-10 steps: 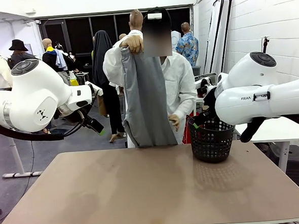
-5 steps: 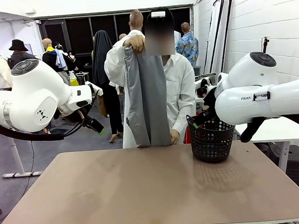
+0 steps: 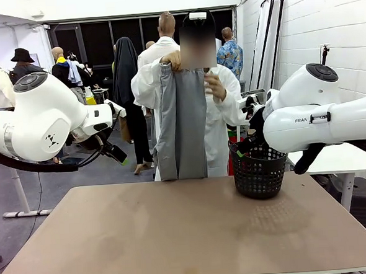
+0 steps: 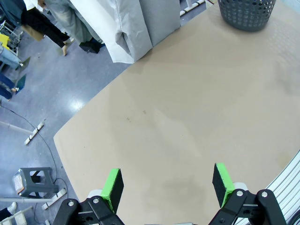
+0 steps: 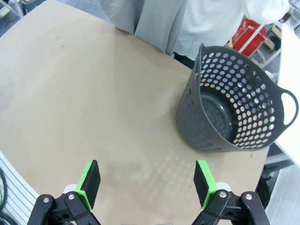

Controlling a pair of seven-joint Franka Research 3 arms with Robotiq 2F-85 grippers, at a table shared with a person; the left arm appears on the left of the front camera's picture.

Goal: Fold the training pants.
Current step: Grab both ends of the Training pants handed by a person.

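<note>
A person in a white coat at the far side of the table holds the light grey training pants [image 3: 182,121] up by the waistband with one hand, legs hanging down to the table's far edge. The pants' lower ends also appear in the left wrist view [image 4: 140,23] and the right wrist view [image 5: 145,18]. My left gripper [image 4: 166,183] hangs open above the table with nothing between its green pads. My right gripper [image 5: 146,183] is open too, above the table near the basket. In the front view the left gripper [image 3: 115,153] is raised at the left, off the table.
A black mesh basket [image 3: 258,169] stands empty at the table's far right [image 5: 236,108]. The brown tabletop [image 3: 189,230] is bare in the middle. Both white arms hover at the table's sides. People and stands are behind the far edge.
The person has brought the second hand up beside the pants and shifted them slightly to the right. Neither arm has moved.
</note>
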